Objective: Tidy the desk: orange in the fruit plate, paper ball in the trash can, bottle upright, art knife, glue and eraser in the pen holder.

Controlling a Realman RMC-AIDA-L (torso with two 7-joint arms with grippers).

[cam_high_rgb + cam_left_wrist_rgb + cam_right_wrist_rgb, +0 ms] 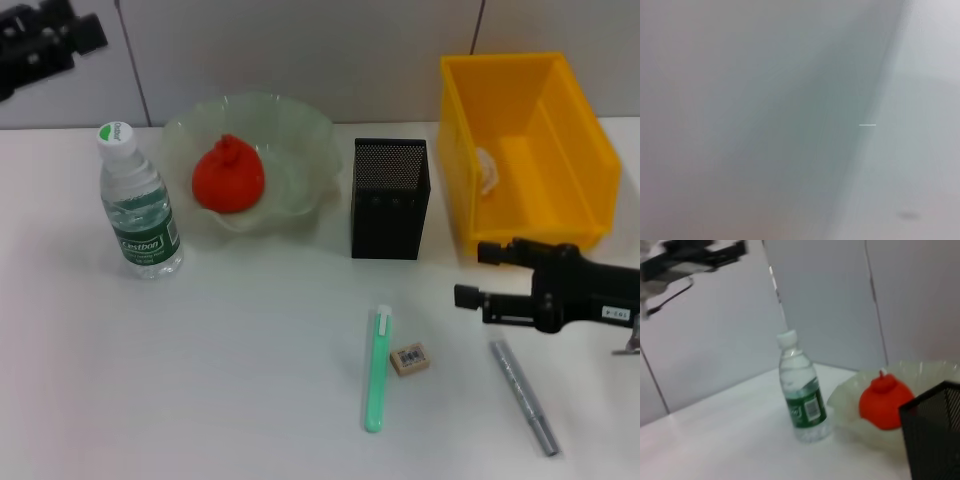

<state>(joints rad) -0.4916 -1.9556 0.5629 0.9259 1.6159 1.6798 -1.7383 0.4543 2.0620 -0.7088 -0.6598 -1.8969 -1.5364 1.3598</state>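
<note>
The bottle point(140, 200) stands upright on the desk point(200, 380) at the left; it also shows in the right wrist view point(802, 390). The orange point(228, 175) lies in the fruit plate point(300, 130). The pen holder point(390, 200) stands mid-desk. The paper ball point(487, 170) lies inside the trash can point(530, 150). A green art knife point(377, 368), the eraser point(410, 359) and a grey glue pen point(523, 395) lie on the desk in front. My right gripper point(470, 273) is open and empty, low over the desk in front of the trash can. My left gripper point(40, 40) is raised at the far left.
The wall runs close behind the plate and the trash can. The right wrist view shows the orange point(885, 402), the plate point(850, 395) and a corner of the pen holder point(935, 435). The left wrist view shows only a blurred grey surface.
</note>
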